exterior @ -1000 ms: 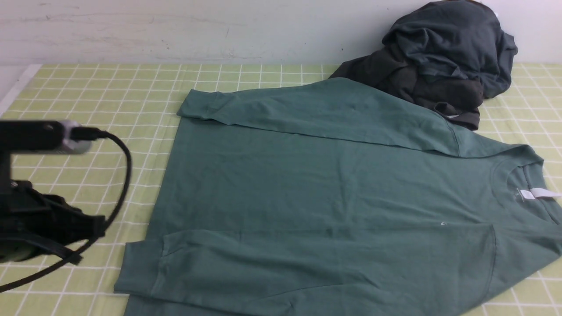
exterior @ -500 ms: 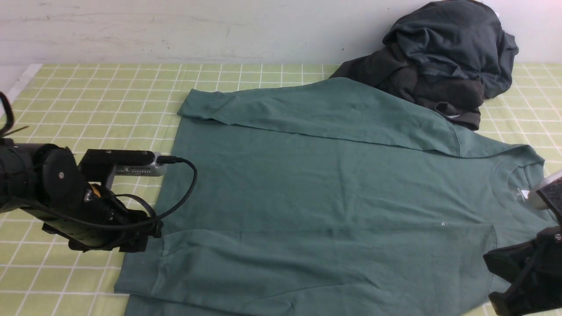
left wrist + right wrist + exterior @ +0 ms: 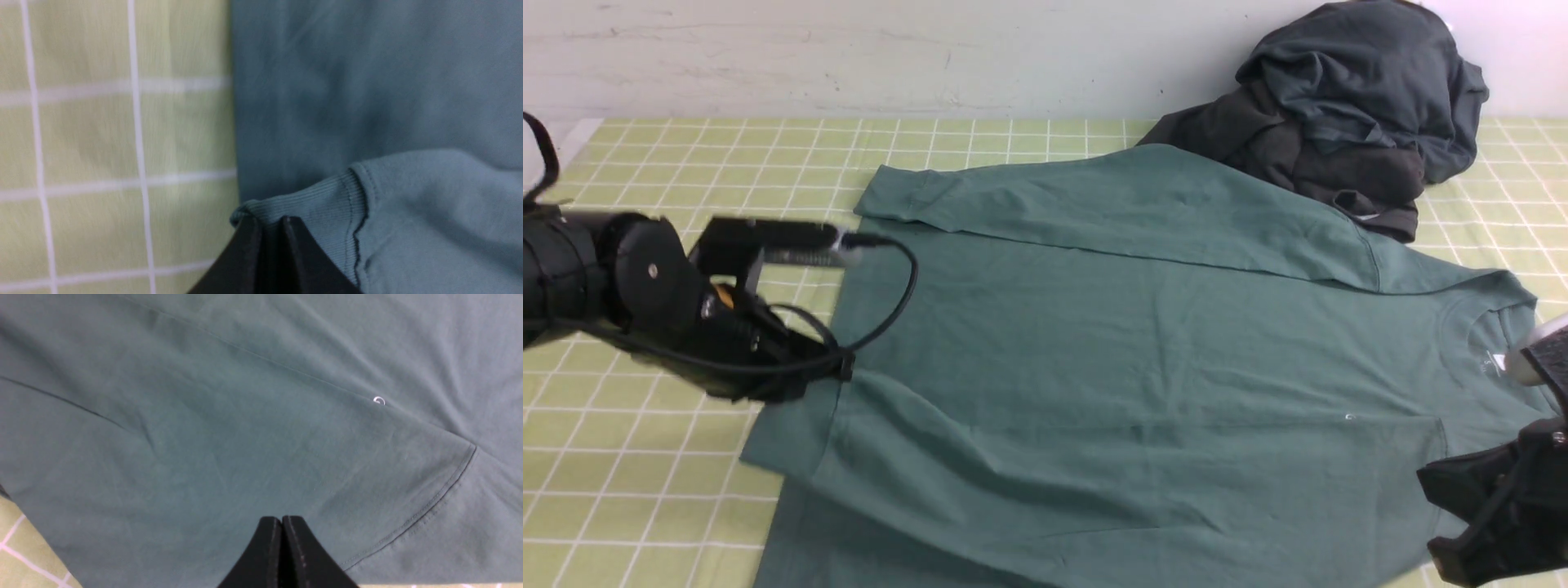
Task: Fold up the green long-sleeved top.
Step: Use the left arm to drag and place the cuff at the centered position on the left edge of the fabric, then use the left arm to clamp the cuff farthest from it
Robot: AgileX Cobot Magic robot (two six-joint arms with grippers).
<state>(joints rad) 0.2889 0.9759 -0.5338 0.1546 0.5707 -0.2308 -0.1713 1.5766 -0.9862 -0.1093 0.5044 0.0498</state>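
Observation:
The green long-sleeved top (image 3: 1135,343) lies spread on the checked cloth, collar to the right. Its far sleeve (image 3: 1094,204) is folded across the body. My left gripper (image 3: 836,371) is shut on the ribbed cuff (image 3: 314,208) of the near sleeve, at the top's left edge, and holds it raised with the sleeve pulled into diagonal creases. In the left wrist view the black fingertips (image 3: 249,228) pinch the cuff's edge. My right gripper (image 3: 1437,490) is shut with nothing in it, just above the near shoulder seam (image 3: 445,490), close to the tiny white chest mark (image 3: 379,401).
A heap of dark charcoal garments (image 3: 1339,106) sits at the back right against the wall, touching the top's far shoulder. The yellow-green checked cloth (image 3: 686,163) covers the table. The right wrist camera (image 3: 1535,359) hides part of the collar.
My left arm came in from the left edge, closed on the near sleeve's cuff and lifted it up and away. My right arm entered at the bottom right and then held still.

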